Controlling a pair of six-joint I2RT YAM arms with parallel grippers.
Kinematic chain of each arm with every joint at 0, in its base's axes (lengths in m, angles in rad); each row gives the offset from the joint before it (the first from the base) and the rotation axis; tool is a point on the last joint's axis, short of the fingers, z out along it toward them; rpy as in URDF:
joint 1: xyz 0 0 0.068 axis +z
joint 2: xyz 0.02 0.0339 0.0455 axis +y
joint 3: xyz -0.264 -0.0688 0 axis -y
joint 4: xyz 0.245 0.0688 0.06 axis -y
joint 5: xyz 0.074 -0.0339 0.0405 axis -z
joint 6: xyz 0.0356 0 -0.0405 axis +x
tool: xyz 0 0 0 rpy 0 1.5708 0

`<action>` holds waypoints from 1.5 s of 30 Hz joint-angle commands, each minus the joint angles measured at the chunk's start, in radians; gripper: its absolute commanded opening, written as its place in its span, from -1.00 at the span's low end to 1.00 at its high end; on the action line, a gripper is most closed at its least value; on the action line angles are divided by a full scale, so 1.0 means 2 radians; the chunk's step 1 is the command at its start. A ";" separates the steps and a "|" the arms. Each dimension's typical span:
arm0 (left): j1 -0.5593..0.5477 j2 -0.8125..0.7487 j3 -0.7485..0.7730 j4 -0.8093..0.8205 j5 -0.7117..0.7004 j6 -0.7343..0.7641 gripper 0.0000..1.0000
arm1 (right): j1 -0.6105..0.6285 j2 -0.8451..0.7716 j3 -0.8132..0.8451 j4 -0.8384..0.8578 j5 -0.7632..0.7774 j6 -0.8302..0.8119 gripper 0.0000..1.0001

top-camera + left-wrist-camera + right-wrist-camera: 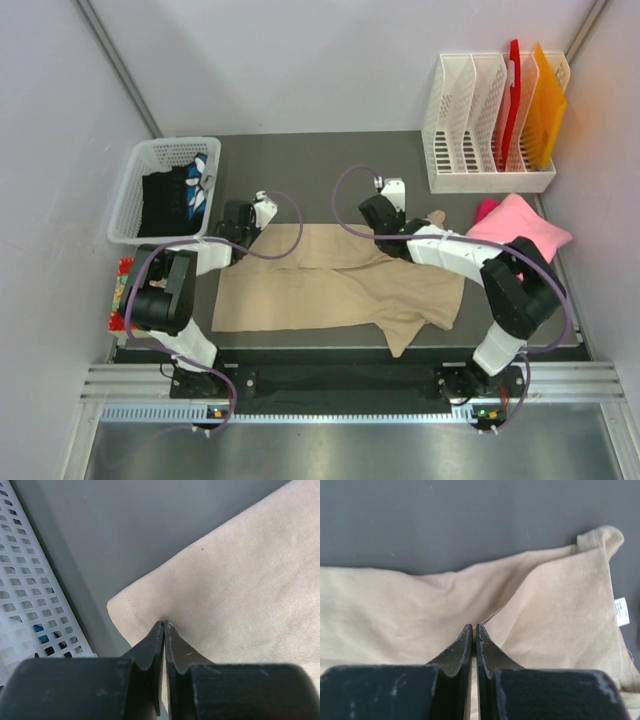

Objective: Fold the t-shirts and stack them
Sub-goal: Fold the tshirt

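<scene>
The tan t-shirt (330, 285) lies spread across the dark table (320, 160), with one part folded over towards the right. My left gripper (240, 240) is at its far left corner. In the left wrist view its jaws (164, 624) are shut, pinching the tan cloth (240, 580) just inside the hemmed corner. My right gripper (383, 240) is at the shirt's far edge. In the right wrist view it (474, 626) is shut on the tan t-shirt (410, 615) where a fold line meets its tips. The pink t-shirt (520, 225) lies bunched at the right.
A white mesh basket (165, 190) holding dark items stands at the far left, close beside the left gripper (30, 605). A white file rack (480, 130) at the back right holds red (513, 100) and orange (545, 115) sheets. A white label (620, 611) shows on the tan shirt.
</scene>
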 commanded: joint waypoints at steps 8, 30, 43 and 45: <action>-0.001 0.025 0.010 0.027 -0.020 0.015 -0.84 | 0.051 -0.135 -0.108 -0.017 0.054 0.059 -1.00; -0.001 0.012 0.005 0.027 -0.022 0.017 -0.85 | 0.207 -0.189 -0.185 -0.087 0.111 0.228 -0.29; -0.003 -0.011 -0.002 0.013 -0.016 0.008 -0.85 | 0.002 -0.146 -0.067 -0.011 0.083 0.062 -0.07; -0.003 -0.013 -0.004 0.012 -0.015 0.008 -0.85 | -0.010 -0.116 -0.043 -0.012 0.083 0.048 -0.07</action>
